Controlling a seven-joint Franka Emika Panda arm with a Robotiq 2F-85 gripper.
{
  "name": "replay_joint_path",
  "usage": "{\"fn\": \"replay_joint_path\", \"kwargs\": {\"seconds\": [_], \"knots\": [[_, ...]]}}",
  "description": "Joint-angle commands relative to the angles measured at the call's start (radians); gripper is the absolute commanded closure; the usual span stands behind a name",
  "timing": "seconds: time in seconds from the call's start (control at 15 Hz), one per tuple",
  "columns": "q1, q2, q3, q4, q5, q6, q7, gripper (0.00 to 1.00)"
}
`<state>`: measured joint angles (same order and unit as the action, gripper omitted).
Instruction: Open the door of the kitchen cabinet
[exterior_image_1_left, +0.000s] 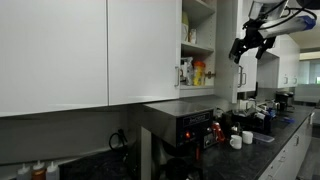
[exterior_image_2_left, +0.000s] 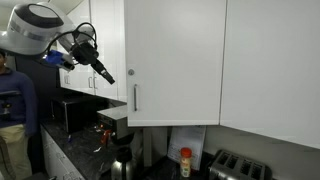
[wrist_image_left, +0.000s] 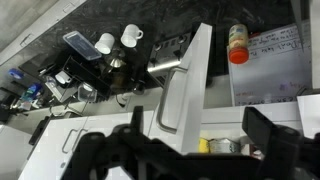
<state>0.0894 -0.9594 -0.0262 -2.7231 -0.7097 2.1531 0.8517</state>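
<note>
The narrow white door (exterior_image_2_left: 175, 60) of the kitchen cabinet stands swung wide open. Its slim silver bar handle (exterior_image_2_left: 135, 98) is at its lower left edge. In an exterior view the open cabinet (exterior_image_1_left: 198, 30) shows white shelves with a yellow item and bottles (exterior_image_1_left: 198, 72), and the door (exterior_image_1_left: 228, 40) stands out beside it. My gripper (exterior_image_2_left: 104, 74) hangs in the air just left of the door's free edge, apart from the handle. It also shows in an exterior view (exterior_image_1_left: 243, 50). In the wrist view my gripper (wrist_image_left: 200, 150) is open and empty, with the door (wrist_image_left: 188, 75) and handle (wrist_image_left: 168, 100) between the fingers' lines.
Wider white cabinets hang on both sides. Below is a dark counter with a black appliance (exterior_image_1_left: 185, 125), mugs (wrist_image_left: 120, 38), an orange-capped bottle (exterior_image_2_left: 185, 160), a kettle (exterior_image_2_left: 122, 160) and a toaster (exterior_image_2_left: 240, 166). A person (exterior_image_2_left: 15, 100) stands at the counter's end.
</note>
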Motion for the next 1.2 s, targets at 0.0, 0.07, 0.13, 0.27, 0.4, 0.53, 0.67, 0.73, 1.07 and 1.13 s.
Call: {"fn": "replay_joint_path", "kwargs": {"seconds": [0.0, 0.07, 0.13, 0.27, 0.4, 0.53, 0.67, 0.73, 1.07, 1.13], "knots": [[-0.139, 0.072, 0.114, 0.013, -0.042, 0.083, 0.011, 0.00], [-0.168, 0.081, 0.144, 0.014, -0.062, 0.093, 0.024, 0.00], [-0.193, 0.095, 0.171, 0.014, -0.089, 0.107, 0.042, 0.00], [-0.225, 0.117, 0.209, 0.014, -0.145, 0.119, 0.082, 0.00], [-0.238, 0.142, 0.233, 0.019, -0.205, 0.113, 0.129, 0.00], [-0.241, 0.164, 0.249, 0.025, -0.268, 0.090, 0.180, 0.00], [-0.235, 0.180, 0.252, 0.029, -0.330, 0.067, 0.225, 0.00], [-0.229, 0.187, 0.249, 0.030, -0.360, 0.058, 0.246, 0.00], [-0.194, 0.208, 0.231, 0.037, -0.481, -0.018, 0.330, 0.00], [-0.186, 0.213, 0.226, 0.039, -0.498, -0.035, 0.344, 0.00]]}}
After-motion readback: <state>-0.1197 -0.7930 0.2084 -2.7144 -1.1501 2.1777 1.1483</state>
